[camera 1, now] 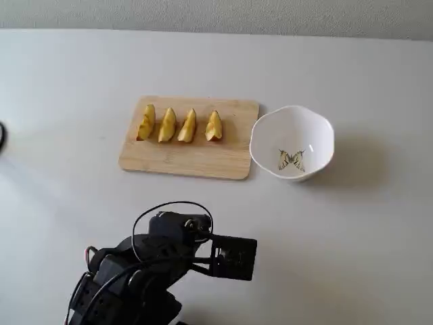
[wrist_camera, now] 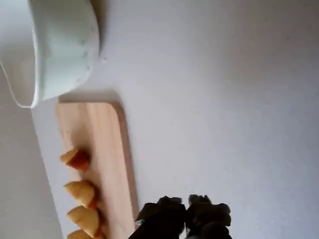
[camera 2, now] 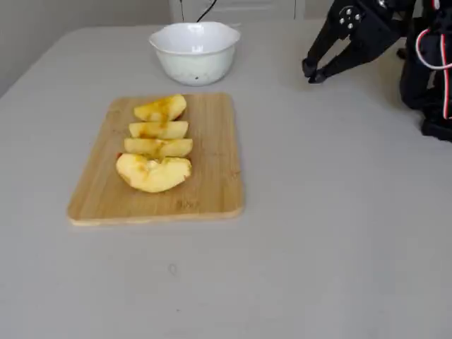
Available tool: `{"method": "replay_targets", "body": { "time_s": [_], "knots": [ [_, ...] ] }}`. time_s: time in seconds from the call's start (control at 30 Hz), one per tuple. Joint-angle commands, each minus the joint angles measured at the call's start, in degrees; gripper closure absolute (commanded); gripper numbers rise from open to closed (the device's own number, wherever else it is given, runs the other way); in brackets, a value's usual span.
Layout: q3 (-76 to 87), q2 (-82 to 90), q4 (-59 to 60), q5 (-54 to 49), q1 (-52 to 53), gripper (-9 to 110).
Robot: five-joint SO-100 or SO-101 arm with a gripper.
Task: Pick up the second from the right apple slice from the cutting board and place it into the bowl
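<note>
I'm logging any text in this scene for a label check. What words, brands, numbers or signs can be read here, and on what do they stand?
No readable text anywhere.
Cutting board: a faint burned-in mark near its front edge in a fixed view, too blurred to read.
Bowl: only a butterfly drawing on the inner bottom, no words.
Apple slices, table and gripper: no lettering visible.

Light: soft, even daylight; bright in all views
Shadows: the bowl (camera 1: 292, 142) casts a faint shadow to its right in a fixed view; a thin dark line runs under the cutting board (camera 1: 190, 139)
Glare: none strong; table (camera 1: 379, 223) reads pale grey
Sharpness: wrist view soft; gripper (wrist_camera: 185, 205) blurred at bottom edge
Compression: mild blockiness throughout
</note>
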Motion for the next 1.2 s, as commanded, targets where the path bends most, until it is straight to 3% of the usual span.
{"method": "replay_targets", "body": {
  "time_s": [0.0,0.5,0.67,0.77,0.9,1.17],
  "knots": [
    [-0.3,0.6,-0.4,-0.4,-0.2,101],
    [-0.3,0.6,-0.5,-0.6,-0.4,101],
    [-0.1,0.6,-0.7,-12.0,0.0,100],
    [-1.7,0.6,1.6,-23.5,-2.4,92],
    [-14.7,-2.0,6.2,-29.1,-7.9,84],
    [-64.4,-56.2,17.6,-40.7,-17.5,79]
  ]
}}
